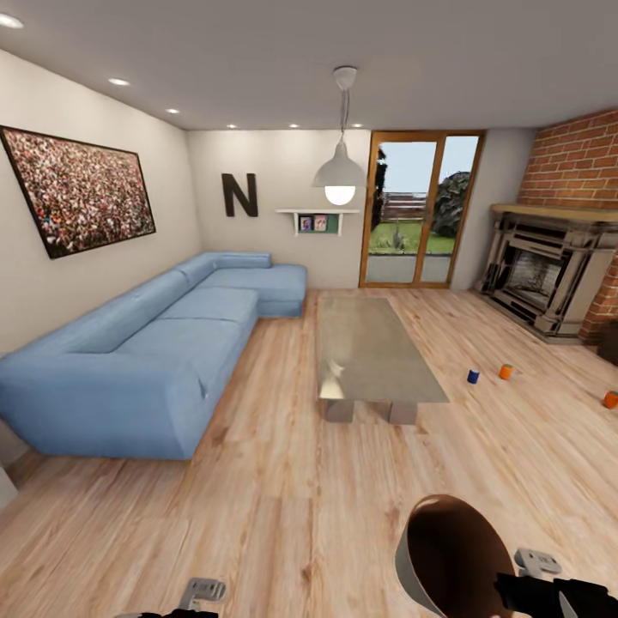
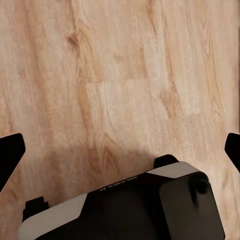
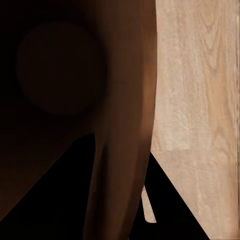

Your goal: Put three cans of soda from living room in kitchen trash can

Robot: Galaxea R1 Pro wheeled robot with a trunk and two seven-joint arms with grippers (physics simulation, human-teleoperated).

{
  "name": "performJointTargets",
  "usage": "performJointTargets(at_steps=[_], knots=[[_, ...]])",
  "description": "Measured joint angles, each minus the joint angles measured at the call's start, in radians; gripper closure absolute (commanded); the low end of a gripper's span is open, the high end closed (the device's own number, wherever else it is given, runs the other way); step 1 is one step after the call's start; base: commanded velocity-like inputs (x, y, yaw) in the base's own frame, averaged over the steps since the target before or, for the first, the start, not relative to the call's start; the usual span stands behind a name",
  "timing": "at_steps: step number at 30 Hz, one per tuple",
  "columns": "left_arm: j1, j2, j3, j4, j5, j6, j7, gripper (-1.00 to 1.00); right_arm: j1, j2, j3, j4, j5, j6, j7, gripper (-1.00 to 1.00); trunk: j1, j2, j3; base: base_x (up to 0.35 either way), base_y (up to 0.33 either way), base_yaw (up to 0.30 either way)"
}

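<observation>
Spanning living room: wood plank floor (image 1: 283, 481), blue sofa (image 1: 146, 360), glass table (image 1: 369, 348).

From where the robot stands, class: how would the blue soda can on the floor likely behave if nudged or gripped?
The blue soda can stands upright on smooth wood floor, so a nudge would probably slide or tip it. Once tipped, its round body would likely roll. Small, so probably light.

Both arms sit low at the near edge of the head view. The left hand (image 2: 120, 150) hangs over the floor with its fingers (image 2: 10, 150) spread wide, nothing between them. The right hand (image 3: 122, 195) is clamped on the bin (image 1: 446, 558) wall, one finger inside, one outside.
</observation>
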Motion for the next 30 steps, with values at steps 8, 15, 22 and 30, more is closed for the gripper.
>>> performJointTargets(at_steps=[8,15,22,30], knots=[[0.000,0.000,0.000,0.000,0.000,0.000,0.000,-1.00,0.000,0.001,0.001,0.000,0.004,0.000,0.000,1.00,0.000,0.000,0.000,0.179,-0.198,-0.107],[0.000,0.000,0.000,0.000,0.000,0.000,0.001,-1.00,0.001,0.007,0.009,0.000,0.007,-0.002,0.001,1.00,0.000,0.000,0.000,0.146,-0.134,-0.001],[0.000,0.000,0.000,0.000,0.000,0.000,0.001,-1.00,0.000,0.010,0.007,0.000,0.005,0.000,-0.001,1.00,0.000,0.000,-0.002,0.123,-0.239,-0.068],[0.000,-0.001,0.006,0.000,0.000,0.001,0.003,-1.00,0.000,0.006,0.000,0.000,0.000,0.000,0.000,1.00,0.000,0.000,-0.008,0.032,-0.077,-0.189]])
